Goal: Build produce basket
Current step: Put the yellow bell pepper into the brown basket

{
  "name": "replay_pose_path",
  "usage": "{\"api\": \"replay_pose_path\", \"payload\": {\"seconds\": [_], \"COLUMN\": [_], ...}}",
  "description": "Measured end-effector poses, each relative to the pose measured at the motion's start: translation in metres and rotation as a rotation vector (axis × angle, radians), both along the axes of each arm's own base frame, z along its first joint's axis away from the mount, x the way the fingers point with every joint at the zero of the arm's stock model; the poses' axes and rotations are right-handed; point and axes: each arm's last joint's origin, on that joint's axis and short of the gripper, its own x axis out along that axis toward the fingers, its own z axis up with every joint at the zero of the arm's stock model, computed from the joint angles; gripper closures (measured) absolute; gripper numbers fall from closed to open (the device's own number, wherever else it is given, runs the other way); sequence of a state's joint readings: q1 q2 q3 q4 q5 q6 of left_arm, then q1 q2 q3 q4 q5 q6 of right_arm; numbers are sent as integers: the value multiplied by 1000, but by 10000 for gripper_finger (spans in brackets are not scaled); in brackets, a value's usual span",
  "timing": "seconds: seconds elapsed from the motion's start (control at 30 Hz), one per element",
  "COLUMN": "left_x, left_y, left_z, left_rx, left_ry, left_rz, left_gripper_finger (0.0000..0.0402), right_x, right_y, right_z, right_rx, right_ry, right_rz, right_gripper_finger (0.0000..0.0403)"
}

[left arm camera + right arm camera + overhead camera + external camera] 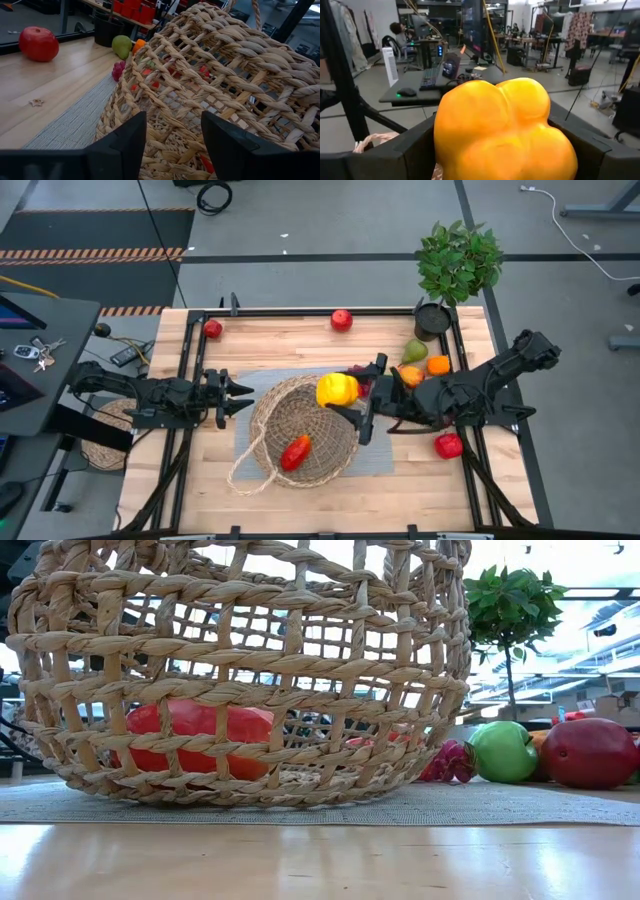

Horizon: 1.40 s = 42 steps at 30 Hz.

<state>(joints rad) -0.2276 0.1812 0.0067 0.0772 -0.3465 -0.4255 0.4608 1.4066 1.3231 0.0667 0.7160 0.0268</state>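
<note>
Right wrist view fills with the yellow pepper [502, 132], glossy, lobed, hard-looking, clamped between the right pincer [362, 404] fingers. In the high view it hangs over the basket [275, 420] rim on the right side — judged step: carry it inward past the rim, lower, then release, so it cannot roll off the coarse open weave. Left pincer [240, 398], part open and holding nothing, sits just beside the basket's left wall. A long red pepper [295, 452] lies inside. Basket rests on a grey woven mat [385, 455] on the wooden bench [300, 340]; pear [414, 351] and orange [438, 365] wait farther off.
</note>
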Motion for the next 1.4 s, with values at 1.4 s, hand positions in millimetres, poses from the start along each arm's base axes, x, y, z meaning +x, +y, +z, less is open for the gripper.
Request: {"api": "replay_pose_path", "payload": {"seconds": [1.4], "left_x": [0], "left_y": [0], "left_z": [0], "left_rx": [0], "left_ry": [1], "left_rz": [0], "left_gripper_finger": [208], "right_x": [41], "right_y": [15], "right_z": [-52], "right_rx": [108], "right_ry": [160], "right_rz": [201], "right_gripper_finger": [80]}}
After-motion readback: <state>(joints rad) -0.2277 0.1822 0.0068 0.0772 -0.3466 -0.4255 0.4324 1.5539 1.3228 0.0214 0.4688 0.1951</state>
